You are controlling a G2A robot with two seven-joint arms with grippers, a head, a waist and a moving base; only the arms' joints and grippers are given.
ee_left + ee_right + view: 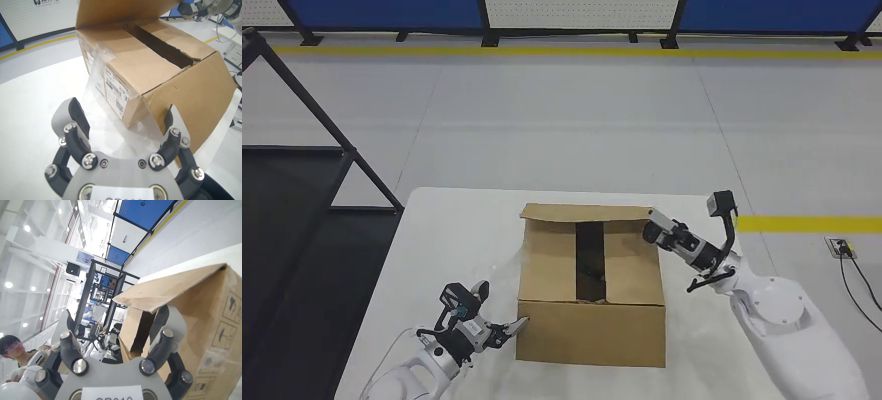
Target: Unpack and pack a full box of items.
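Box: The cardboard box [590, 300] sat in the middle of the surface [442, 250]. Its two long top flaps lay nearly flat with a dark slot [589, 262] between them, and we judged nothing was unpacked yet.
Right side: The right gripper [116, 313] was up at the box's far right corner. Its fingers were spread wide, and one finger [160, 321] was tucked just under the edge of the raised flap [162, 291].
Left side: The left gripper [122, 105] sat low by the near left corner, fingers [79, 115] apart and clamped on nothing. A loose strip of clear tape [98, 79] trailed down the box's side towards it.
Step in hand: We read this as opening the top, flaps first and contents after.
How to do it well: We wanted the right finger to carry that flap back in an arc about its fold line rather than pulling it straight up. A straight pull looked likely to tip or drag a light carton across the smooth surface.
Bracing: We thought the left arm would serve best steadying the near corner while the flap swung.
Watch out: The dangling tape could cling to a finger pad. The slot's edges also looked torn, so the long flaps might catch on each other when parted.
Contents: The slot was too dark for us to tell what lay inside.
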